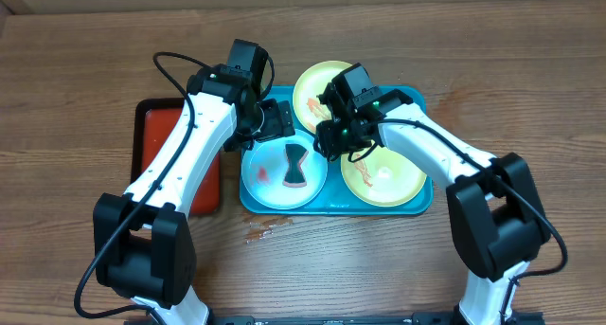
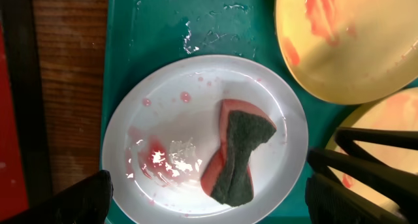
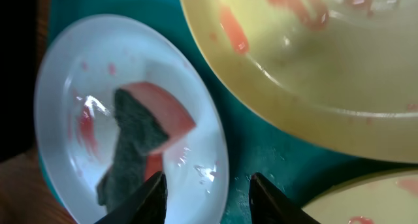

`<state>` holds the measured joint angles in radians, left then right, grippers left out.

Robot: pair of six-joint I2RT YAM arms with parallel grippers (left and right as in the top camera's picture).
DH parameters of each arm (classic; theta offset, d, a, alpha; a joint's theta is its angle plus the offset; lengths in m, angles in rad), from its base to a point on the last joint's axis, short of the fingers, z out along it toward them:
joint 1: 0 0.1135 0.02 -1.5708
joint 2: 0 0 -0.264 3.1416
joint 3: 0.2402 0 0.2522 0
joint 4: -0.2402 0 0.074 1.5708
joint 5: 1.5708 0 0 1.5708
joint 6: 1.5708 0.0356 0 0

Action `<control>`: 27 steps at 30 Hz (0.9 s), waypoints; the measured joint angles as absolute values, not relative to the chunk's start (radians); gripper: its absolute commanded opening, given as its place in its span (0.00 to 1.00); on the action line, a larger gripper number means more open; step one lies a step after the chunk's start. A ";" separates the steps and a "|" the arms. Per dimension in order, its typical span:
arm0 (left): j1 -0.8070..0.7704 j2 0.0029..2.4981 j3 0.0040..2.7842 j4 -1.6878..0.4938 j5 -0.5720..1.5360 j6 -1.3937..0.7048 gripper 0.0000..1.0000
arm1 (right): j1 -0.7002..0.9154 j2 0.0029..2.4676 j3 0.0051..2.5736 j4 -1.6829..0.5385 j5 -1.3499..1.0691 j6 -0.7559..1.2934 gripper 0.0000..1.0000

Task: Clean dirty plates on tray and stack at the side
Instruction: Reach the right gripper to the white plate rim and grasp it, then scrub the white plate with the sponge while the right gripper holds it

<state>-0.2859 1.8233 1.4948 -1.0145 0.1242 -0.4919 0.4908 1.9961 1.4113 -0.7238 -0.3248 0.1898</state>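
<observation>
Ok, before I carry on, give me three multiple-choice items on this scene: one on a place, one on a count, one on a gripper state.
1. Where does the sponge lie?
A) on the red tray
B) on the pale blue-white plate
C) on the bare table

2. How many plates are on the turquoise tray?
A) one
B) two
C) three

3. How is the left gripper?
A) open, holding nothing
B) shut on the sponge
C) shut on a plate

Answers:
1 B: the left wrist view shows the sponge lying on that plate.
2 C: the overhead view shows the pale plate, the back yellow plate and the right yellow plate on it.
3 A: its fingers stand wide apart on either side of the plate, clear of the sponge.
</observation>
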 measured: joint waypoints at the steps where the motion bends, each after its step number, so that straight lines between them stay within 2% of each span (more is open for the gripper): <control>1: -0.286 1.823 1.495 -1.018 0.128 -0.486 0.95 | 0.490 2.012 1.411 -0.734 -0.325 0.190 0.42; 5: -0.286 1.823 1.495 -1.028 0.138 -0.467 0.93 | 0.491 2.068 1.411 -0.744 -0.338 0.190 0.38; 6: -0.286 1.823 1.495 -1.032 0.139 -0.466 0.90 | 0.490 2.072 1.411 -0.743 -0.344 0.189 0.37; 9: -0.286 1.823 1.495 -1.034 0.141 -0.464 0.72 | 0.491 2.073 1.411 -0.743 -0.350 0.199 0.31; 11: -0.286 1.823 1.495 -1.034 0.146 -0.454 0.66 | 0.490 2.073 1.411 -0.743 -0.351 0.205 0.25; 17: -0.294 1.823 1.447 -0.981 0.208 -0.402 0.57 | 0.488 2.074 1.411 -0.740 -0.352 0.226 0.07; 24: -0.339 1.824 1.296 -0.808 0.255 -0.389 0.61 | 0.486 2.074 1.411 -0.742 -0.359 0.241 0.08; 27: -0.354 1.824 1.247 -0.741 0.262 -0.391 0.61 | 0.486 2.074 1.411 -0.749 -0.359 0.251 0.19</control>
<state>-0.3542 1.8240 1.2469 -0.7406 0.2615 -0.3912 0.4858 2.0735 1.4113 -0.7486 -0.3588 0.2512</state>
